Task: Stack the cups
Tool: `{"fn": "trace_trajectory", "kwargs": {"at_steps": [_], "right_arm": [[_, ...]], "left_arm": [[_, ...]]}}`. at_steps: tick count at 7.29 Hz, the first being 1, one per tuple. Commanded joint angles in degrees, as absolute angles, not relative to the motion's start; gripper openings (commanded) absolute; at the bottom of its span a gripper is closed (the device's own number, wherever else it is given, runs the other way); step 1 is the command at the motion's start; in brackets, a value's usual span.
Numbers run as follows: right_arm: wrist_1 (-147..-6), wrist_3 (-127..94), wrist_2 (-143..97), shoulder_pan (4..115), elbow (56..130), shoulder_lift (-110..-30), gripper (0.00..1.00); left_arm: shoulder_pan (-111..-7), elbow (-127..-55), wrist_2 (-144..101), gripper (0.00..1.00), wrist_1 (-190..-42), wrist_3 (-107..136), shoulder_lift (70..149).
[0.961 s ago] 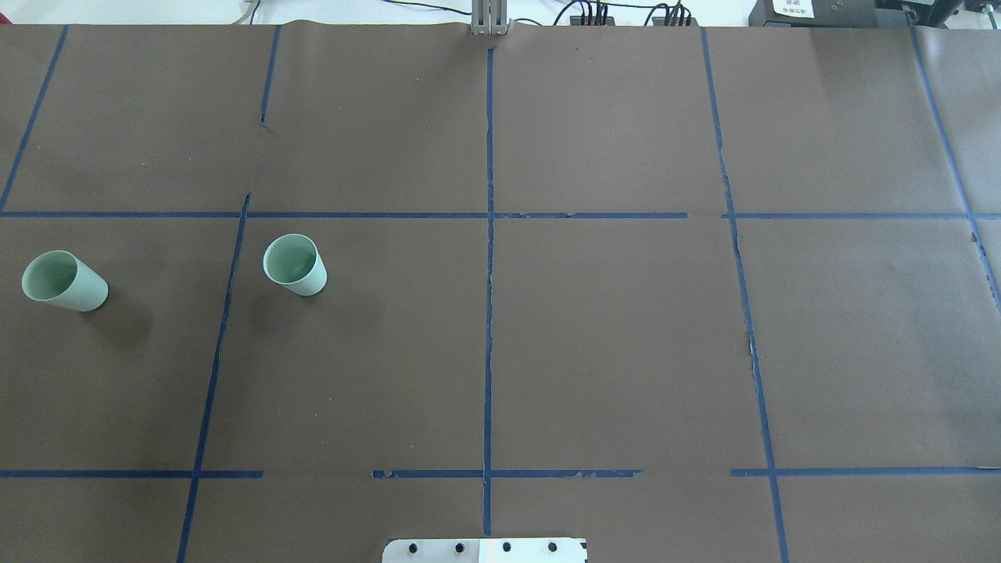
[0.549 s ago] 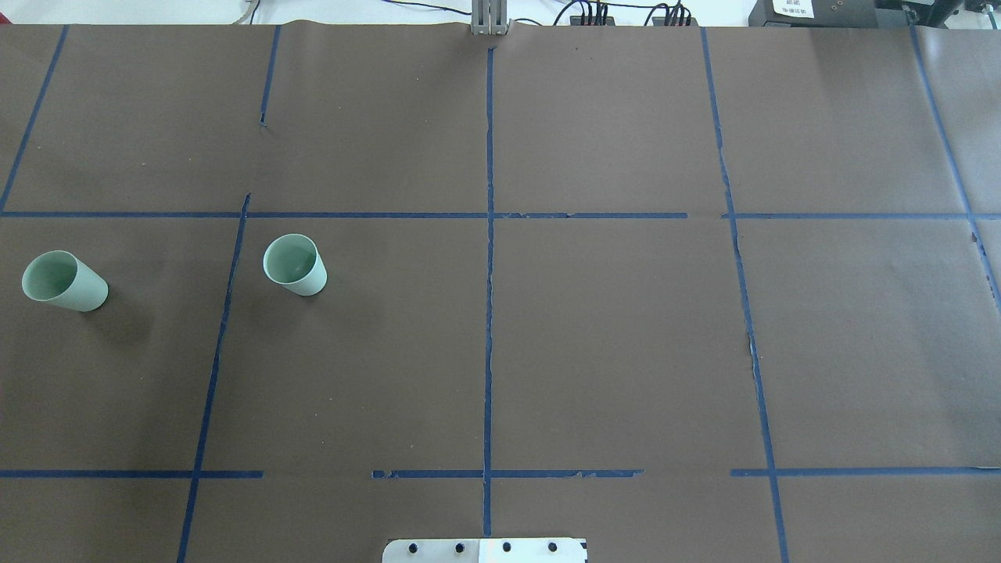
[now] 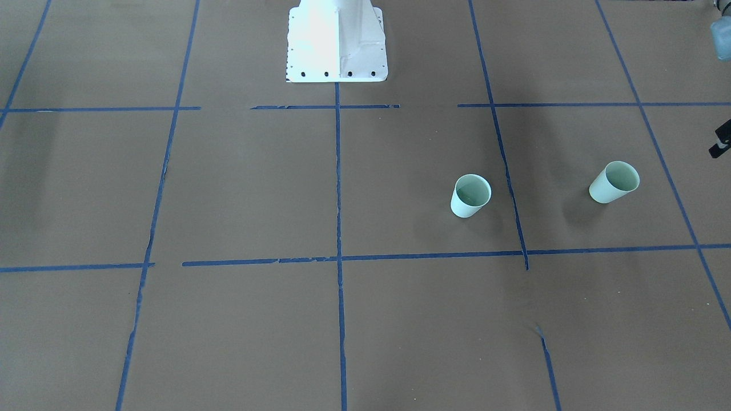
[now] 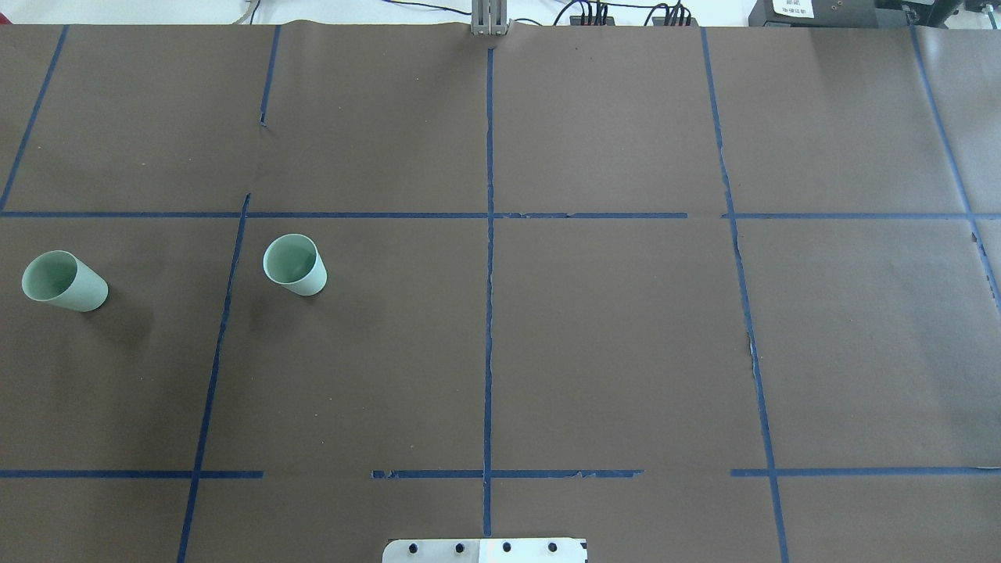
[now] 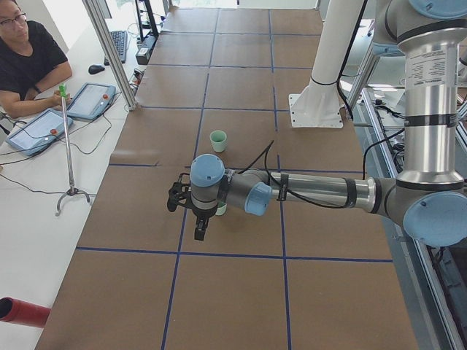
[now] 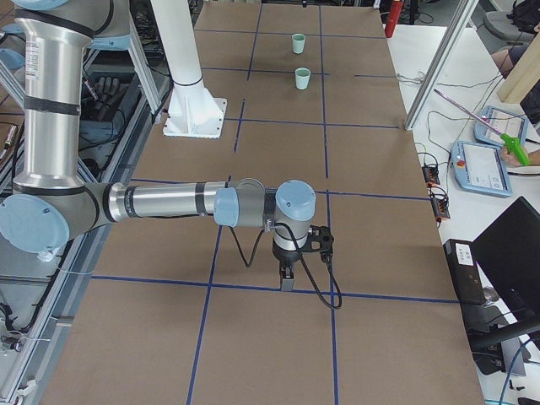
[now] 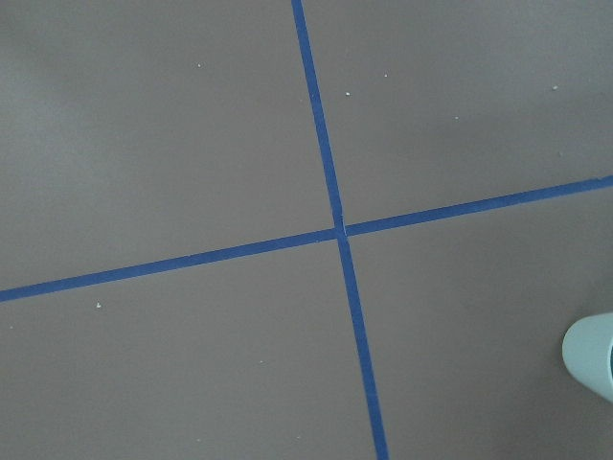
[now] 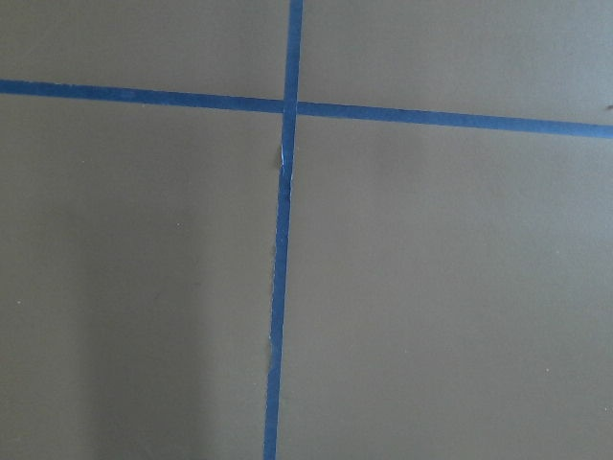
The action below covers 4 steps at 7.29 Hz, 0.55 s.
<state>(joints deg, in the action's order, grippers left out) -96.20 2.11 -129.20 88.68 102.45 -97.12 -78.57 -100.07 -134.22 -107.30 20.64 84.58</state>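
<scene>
Cups: two pale mint-green cups, an inner cup [image 4: 295, 265] and an outer cup [image 4: 64, 281]. Both stand upright with rims up, well apart and not stacked.
Where: in the overhead view both sit toward 9 o'clock from the middle of the brown surface [image 4: 626, 352]. The outer cup lies at 9 o'clock of the inner one, and a line of blue tape [image 4: 221, 328] runs between them.
Left gripper: the left gripper [image 5: 198, 230] hangs over the surface just beside the outer cup, fingers pointing down. I cannot tell whether they are spread or pressed together. Its wrist view shows a cup's edge at 4 o'clock.
Right gripper: the right gripper [image 6: 287, 278] points down over a tape line, well apart from both cups. I cannot tell its state either.
Base: a white base plate [image 3: 337, 51] sits at 12 o'clock in the front-facing view.
</scene>
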Motion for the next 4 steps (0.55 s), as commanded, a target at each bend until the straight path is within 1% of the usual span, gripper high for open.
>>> {"fn": "trace_trajectory", "kwargs": {"at_steps": [1, 2, 3, 4], "right_arm": [[-96.15, 2.11, -129.29, 88.68, 102.39, -97.12, 1.00], [-96.15, 2.11, -129.20, 88.59, 102.39, -97.12, 1.00], [-96.24, 2.11, -129.20, 88.68, 102.39, -97.12, 1.00], [-96.24, 2.11, -129.29, 88.68, 102.48, -97.12, 1.00]], "left_arm": [[-70.52, -100.99, -133.86, 1.00, -111.41, 34.04, 84.55], [-69.97, -100.03, -133.86, 1.00, -115.53, 36.80, 84.55], [-68.74, -98.28, -133.68, 1.00, -116.88, 36.91, 84.55], [-68.21, -98.00, -133.68, 1.00, -116.89, 37.00, 84.64]]}}
